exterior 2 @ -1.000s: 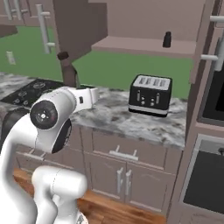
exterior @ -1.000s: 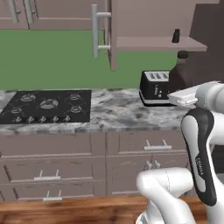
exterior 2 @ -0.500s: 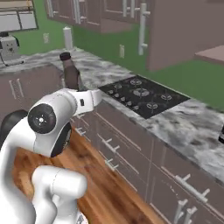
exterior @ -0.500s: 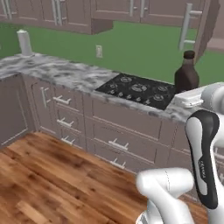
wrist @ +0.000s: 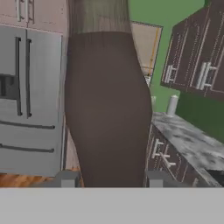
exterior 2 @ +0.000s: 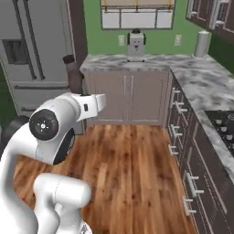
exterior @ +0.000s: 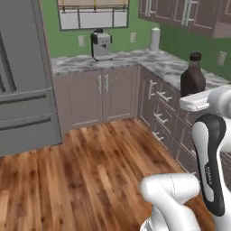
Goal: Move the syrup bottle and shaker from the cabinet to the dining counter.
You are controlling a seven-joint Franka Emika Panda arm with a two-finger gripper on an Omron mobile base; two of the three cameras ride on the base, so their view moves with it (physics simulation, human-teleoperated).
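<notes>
The whole outlook has swung round: a second ago the base cameras faced the wall cabinet and a toaster on the counter, half a second ago the stove and its run of drawers, and now they face a tall grey fridge, a wide wooden floor and the corner of a marbled counter under a window. That is the base turning, not the kitchen moving, and I take it as the robot leaving the cabinet on its way toward the dining counter, which is not among the things ahead yet. On the back counter stand a small coffee machine and a pale roll further along, well apart from the arm. The syrup bottle rides upright at the end of the arm, above the white hand, its dark cap on top; from the other side the syrup bottle rises just behind the wrist, and the hand camera has its brown body close up between the two finger tips. The claw is closed on the bottle's wide lower body, one tip touching each side. So the bottle is out of the cabinet and in transit, roughly the first half of the job under way; the shaker remains to be fetched afterwards
</notes>
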